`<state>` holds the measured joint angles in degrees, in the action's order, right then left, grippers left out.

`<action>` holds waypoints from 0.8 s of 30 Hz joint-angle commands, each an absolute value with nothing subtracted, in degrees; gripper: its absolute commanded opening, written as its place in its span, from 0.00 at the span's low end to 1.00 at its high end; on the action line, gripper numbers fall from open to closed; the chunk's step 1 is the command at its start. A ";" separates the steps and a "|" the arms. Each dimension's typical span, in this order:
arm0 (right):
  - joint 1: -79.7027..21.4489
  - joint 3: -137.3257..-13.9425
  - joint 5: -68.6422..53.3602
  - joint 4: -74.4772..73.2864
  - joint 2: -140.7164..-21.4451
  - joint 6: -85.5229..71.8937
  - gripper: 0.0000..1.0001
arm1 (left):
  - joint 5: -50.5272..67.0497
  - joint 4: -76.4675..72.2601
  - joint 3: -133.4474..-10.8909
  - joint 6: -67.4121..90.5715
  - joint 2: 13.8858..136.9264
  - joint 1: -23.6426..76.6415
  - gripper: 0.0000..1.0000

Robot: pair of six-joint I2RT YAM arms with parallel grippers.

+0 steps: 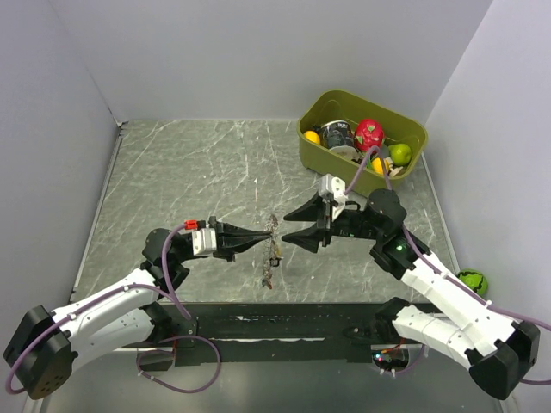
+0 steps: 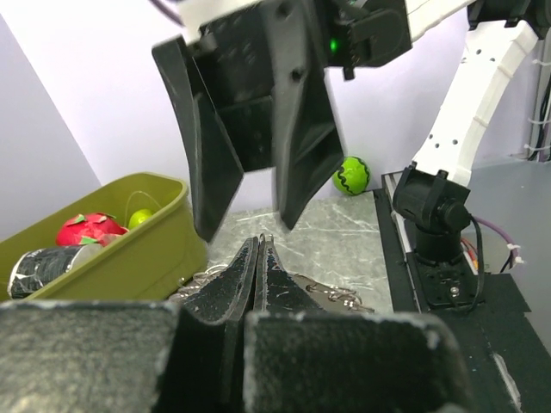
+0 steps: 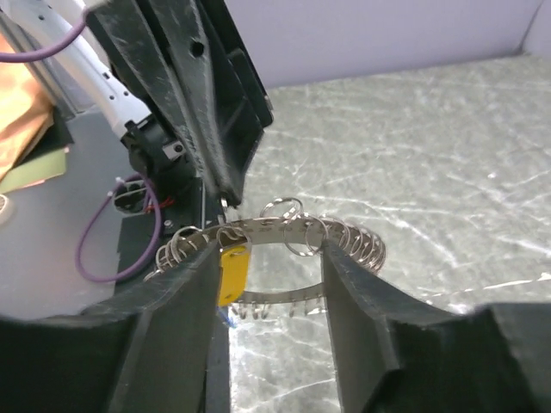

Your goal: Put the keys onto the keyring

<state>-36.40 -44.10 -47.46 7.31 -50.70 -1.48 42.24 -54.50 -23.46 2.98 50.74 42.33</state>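
The keyring [image 1: 274, 249] is a thin metal band strung with many small wire rings; in the top view it shows edge-on at the table's middle. My left gripper [image 1: 265, 232] is shut on its upper rim, with a sliver of metal showing at the closed tips [image 2: 259, 245]. My right gripper [image 1: 291, 229] is open and faces the left one, its fingertips just short of the ring's near arc [image 3: 284, 225]. A yellow-capped key [image 3: 232, 274] hangs on the band beside my right gripper's left finger [image 3: 172, 318]. A black-capped key is not visible.
An olive bin [image 1: 405, 129] with fruit and a can stands at the back right, close behind the right arm. A green striped ball [image 1: 472, 280] lies off the table's right edge. Grey walls close in the left, back and right.
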 commanded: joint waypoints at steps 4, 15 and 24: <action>-36.74 -44.82 -47.81 9.32 -49.04 0.35 0.71 | 42.80 -56.87 -25.66 1.76 49.92 42.54 0.01; -37.70 -45.00 -52.82 12.92 -50.89 -1.76 0.51 | 42.36 -57.92 -25.31 1.84 50.62 42.54 0.01; -40.52 -45.88 -51.51 11.69 -52.74 -0.79 0.45 | 42.63 -58.27 -25.58 2.11 50.54 42.54 0.01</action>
